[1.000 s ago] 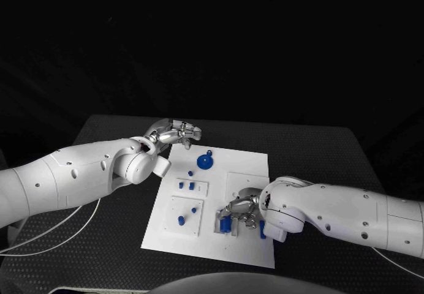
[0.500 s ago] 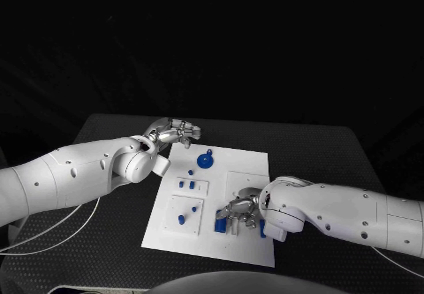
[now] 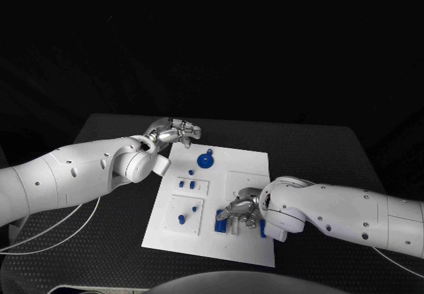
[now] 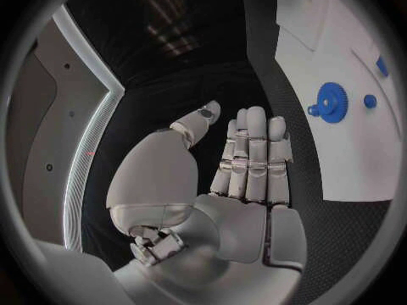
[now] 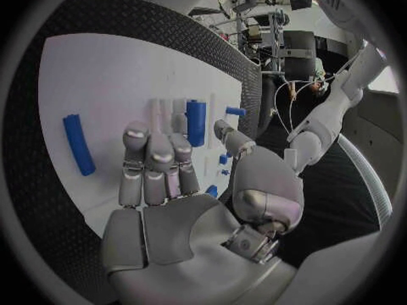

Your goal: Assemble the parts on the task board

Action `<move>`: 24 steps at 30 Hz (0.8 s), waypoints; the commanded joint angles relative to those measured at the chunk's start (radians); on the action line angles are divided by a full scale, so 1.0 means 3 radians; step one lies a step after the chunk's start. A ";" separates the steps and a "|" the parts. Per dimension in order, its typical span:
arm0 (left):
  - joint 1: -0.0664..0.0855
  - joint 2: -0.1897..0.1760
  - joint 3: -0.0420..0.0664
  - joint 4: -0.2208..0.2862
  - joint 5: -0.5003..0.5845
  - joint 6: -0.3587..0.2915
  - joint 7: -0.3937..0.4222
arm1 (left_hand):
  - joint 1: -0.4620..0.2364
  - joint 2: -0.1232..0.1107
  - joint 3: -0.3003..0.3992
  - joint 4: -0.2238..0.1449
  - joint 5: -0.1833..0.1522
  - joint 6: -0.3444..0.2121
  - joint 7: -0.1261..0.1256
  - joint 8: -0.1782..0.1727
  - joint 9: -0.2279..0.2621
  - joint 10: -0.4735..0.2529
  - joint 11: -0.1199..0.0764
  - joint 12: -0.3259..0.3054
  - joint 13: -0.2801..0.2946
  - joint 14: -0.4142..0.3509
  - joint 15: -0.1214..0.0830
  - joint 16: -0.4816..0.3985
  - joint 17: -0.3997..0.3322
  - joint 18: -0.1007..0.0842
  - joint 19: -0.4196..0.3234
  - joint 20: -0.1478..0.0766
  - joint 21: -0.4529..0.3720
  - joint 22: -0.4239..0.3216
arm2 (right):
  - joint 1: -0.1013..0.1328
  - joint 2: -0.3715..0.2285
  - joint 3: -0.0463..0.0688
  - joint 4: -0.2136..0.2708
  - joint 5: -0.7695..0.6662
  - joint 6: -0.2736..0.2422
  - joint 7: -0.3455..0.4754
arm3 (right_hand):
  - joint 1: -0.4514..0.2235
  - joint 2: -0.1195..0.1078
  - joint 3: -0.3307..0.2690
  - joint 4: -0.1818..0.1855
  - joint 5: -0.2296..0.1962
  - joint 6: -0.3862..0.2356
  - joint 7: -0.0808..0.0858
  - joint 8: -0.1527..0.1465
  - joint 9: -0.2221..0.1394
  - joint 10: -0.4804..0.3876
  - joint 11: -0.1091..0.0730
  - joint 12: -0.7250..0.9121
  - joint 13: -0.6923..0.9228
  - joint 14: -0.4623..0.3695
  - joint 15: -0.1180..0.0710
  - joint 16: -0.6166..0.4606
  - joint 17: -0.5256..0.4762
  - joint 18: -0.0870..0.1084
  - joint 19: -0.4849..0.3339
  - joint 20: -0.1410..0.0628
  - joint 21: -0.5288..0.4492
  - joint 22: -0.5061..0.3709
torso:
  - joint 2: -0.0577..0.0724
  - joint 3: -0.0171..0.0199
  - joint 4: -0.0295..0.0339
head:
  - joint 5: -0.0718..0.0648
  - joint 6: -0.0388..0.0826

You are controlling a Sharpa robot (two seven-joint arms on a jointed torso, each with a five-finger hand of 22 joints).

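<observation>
The white task board (image 3: 238,168) lies in the middle of the table. On it are a blue gear (image 3: 205,161), small blue pegs (image 3: 186,184) and a blue piece (image 3: 181,218). My right hand (image 3: 241,211) hovers low over the board's near right part, fingers curled. A blue block (image 3: 220,221) lies among white rails just beside its fingertips (image 5: 152,146), close to the thumb. I see nothing gripped. A blue bar (image 3: 262,228) lies on the hand's other side. My left hand (image 3: 177,131) hangs by the board's far left corner, fingers straight and empty. The gear (image 4: 332,102) lies ahead of it.
The black table (image 3: 106,131) surrounds the board, with bare mat to the far right. White cables (image 3: 53,236) trail over the table's near left. In the right wrist view, the blue block (image 5: 196,122), the blue bar (image 5: 78,144) and a small blue piece (image 5: 235,111) are on the board.
The blue block has shifted slightly to the left, out from under my right hand, and now shows at fuller length. My right hand has stayed in place. The left hand has not moved.
</observation>
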 commanded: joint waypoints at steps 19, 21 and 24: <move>0.0003 0.0043 0.0002 -0.0058 0.0007 0.0041 0.0025 | -0.0029 -0.0008 -0.0001 0.0023 -0.0010 -0.0002 0.0024 0.0016 -0.0006 -0.0027 0.0008 0.0014 0.0004 0.0007 0.0027 -0.0023 0.0006 0.0051 0.0014 -0.0023 -0.0022 0.0068 | 0.0338 -0.0940 0.0081 0.0481 -0.0302 0.0465 0.0118 | 0.0249 -0.0012 0.0010 -0.0046 -0.0002 -0.0082 0.0012 -0.0037 0.0034 0.0094 0.0018 0.0069 0.0078 0.0019 0.0000 -0.0007 0.0022 0.0120 0.0041 -0.0035 0.0011 0.0007 | -0.0002 0.0007 -0.0018 | -0.0052 0.0099; 0.0002 0.0043 0.0002 -0.0057 0.0007 0.0043 0.0024 | -0.0030 -0.0008 -0.0002 0.0024 -0.0010 -0.0002 0.0024 0.0016 -0.0006 -0.0026 0.0008 0.0014 0.0004 0.0007 0.0027 -0.0023 0.0006 0.0051 0.0014 -0.0023 -0.0022 0.0068 | 0.0337 -0.0973 0.0077 0.0477 -0.0310 0.0489 0.0097 | 0.0281 0.0033 -0.0006 -0.0078 0.0000 -0.0074 0.0010 -0.0032 0.0042 0.0117 0.0016 0.0086 0.0095 0.0023 -0.0002 -0.0001 0.0029 0.0120 0.0045 -0.0037 0.0017 0.0009 | 0.0000 0.0012 -0.0024 | -0.0062 0.0101; 0.0002 0.0040 0.0001 -0.0057 0.0007 0.0049 0.0024 | -0.0030 -0.0008 -0.0002 0.0024 -0.0010 -0.0002 0.0024 0.0017 -0.0006 -0.0026 0.0008 0.0015 0.0004 0.0007 0.0027 -0.0023 0.0006 0.0051 0.0014 -0.0023 -0.0022 0.0068 | 0.0331 -0.1012 0.0043 0.0486 -0.0367 0.0483 0.0071 | 0.0301 0.0075 -0.0030 -0.0114 0.0000 -0.0062 0.0006 -0.0026 0.0051 0.0131 0.0013 0.0094 0.0106 0.0024 -0.0002 0.0003 0.0035 0.0120 0.0041 -0.0036 0.0020 0.0012 | 0.0001 0.0016 -0.0023 | -0.0074 0.0113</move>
